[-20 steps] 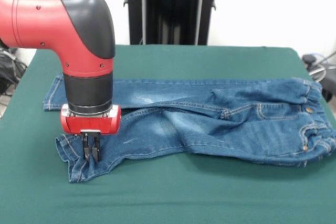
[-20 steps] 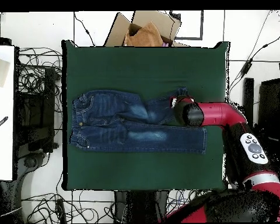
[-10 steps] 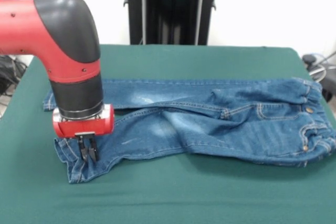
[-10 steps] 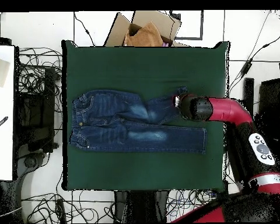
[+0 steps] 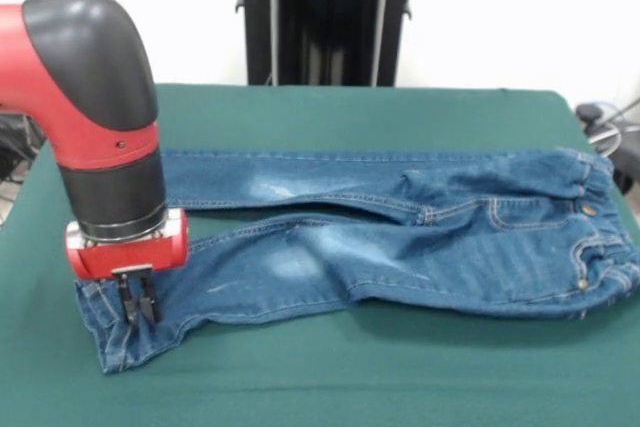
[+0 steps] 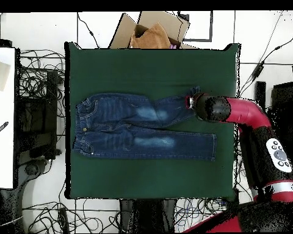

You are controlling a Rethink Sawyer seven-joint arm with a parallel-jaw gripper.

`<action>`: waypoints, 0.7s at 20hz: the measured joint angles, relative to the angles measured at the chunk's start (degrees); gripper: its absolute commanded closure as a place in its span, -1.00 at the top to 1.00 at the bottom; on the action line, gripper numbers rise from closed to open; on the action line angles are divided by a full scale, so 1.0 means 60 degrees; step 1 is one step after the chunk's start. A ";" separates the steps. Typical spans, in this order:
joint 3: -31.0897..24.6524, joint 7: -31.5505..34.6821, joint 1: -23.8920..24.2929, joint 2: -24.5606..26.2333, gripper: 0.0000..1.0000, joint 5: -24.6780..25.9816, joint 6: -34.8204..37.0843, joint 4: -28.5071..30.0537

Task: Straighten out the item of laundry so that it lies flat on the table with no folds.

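Note:
The small blue denim jeans (image 5: 420,237) lie across the dark green table (image 5: 350,107), waistband at the right and legs running left in the front view. My gripper (image 5: 138,309) is down on the near leg's hem at the left, shut on the denim there. That leg lies stretched out with a slight ripple near its pale patch. In the overhead view the jeans (image 6: 137,125) lie mid-table with the waistband at the left. The arm's head (image 6: 207,107) sits over the upper leg's cuff and hides the gripper.
A cardboard box (image 6: 152,30) stands off the table's top edge in the overhead view. Cables (image 6: 36,85) lie on the floor around the table. The black pedestal (image 5: 325,12) stands behind the table. Bare green cloth surrounds the jeans on all sides.
My gripper has moved left in the front view, dragging the near leg's cuff with it. That leg has been pulled longer and straighter, away from the other leg.

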State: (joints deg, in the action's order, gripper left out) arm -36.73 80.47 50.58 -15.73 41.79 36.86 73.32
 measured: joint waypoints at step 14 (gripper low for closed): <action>-0.0054 -0.0110 0.0038 0.0039 -1.00 -0.0303 0.0727 -0.0933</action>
State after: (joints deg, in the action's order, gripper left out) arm -37.06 79.81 50.81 -15.49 39.97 41.22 67.72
